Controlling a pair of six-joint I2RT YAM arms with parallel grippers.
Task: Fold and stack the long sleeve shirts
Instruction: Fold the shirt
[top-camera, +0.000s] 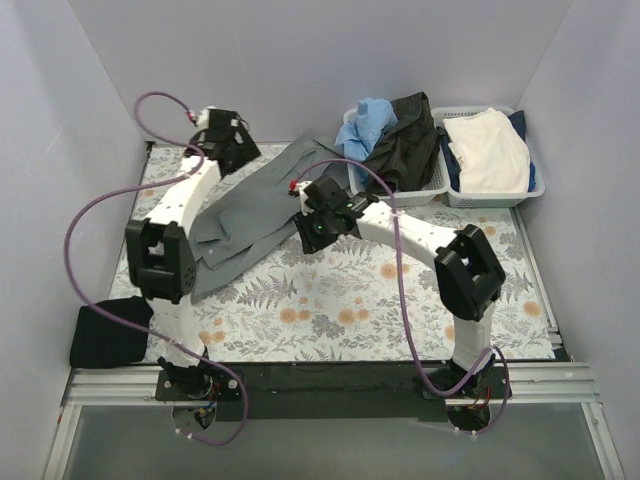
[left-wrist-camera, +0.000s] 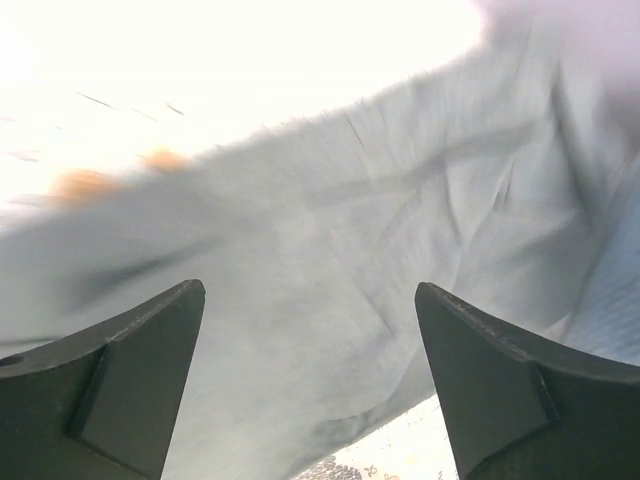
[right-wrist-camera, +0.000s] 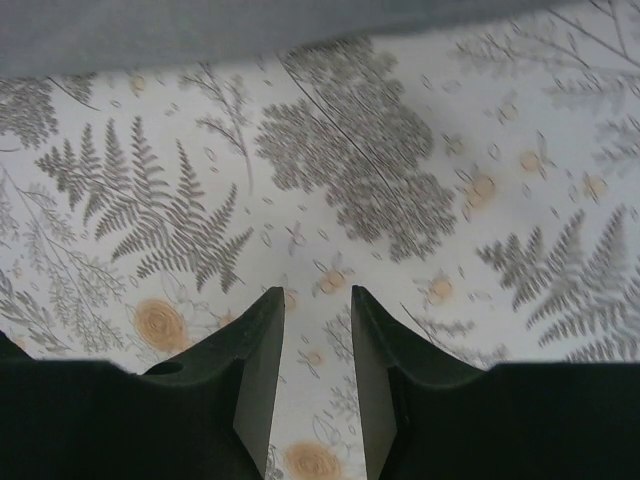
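The black shirt (top-camera: 110, 335) is seen folded into a compact bundle well to the left of the grey shirt (top-camera: 260, 215) and nearer the arm bases, at the table's left edge. The left gripper (left-wrist-camera: 308, 290) is held over the far left part of the grey shirt, its jaws spread wide with nothing between them; in the blurred left wrist view grey cloth is seen below the fingers (left-wrist-camera: 130, 380), with tablecloth on both sides of it. The grey shirt itself is laid out flat and creased on the fern-printed tablecloth (top-camera: 400, 310), stretched on a diagonal from the near left to the far right. Just beside the right edge of the grey shirt the right gripper (right-wrist-camera: 316, 292) is found, its jaws set apart by a narrow gap and holding nothing, with bare tablecloth under them and the shirt's hem along the top of its wrist view. Right of the grey shirt's far end, two white baskets are placed side by side: the first basket (top-camera: 425, 190) is filled with a blue cloth (top-camera: 365, 125) and a black garment (top-camera: 405, 140), the second basket (top-camera: 535, 185) with a white cloth (top-camera: 490, 150).
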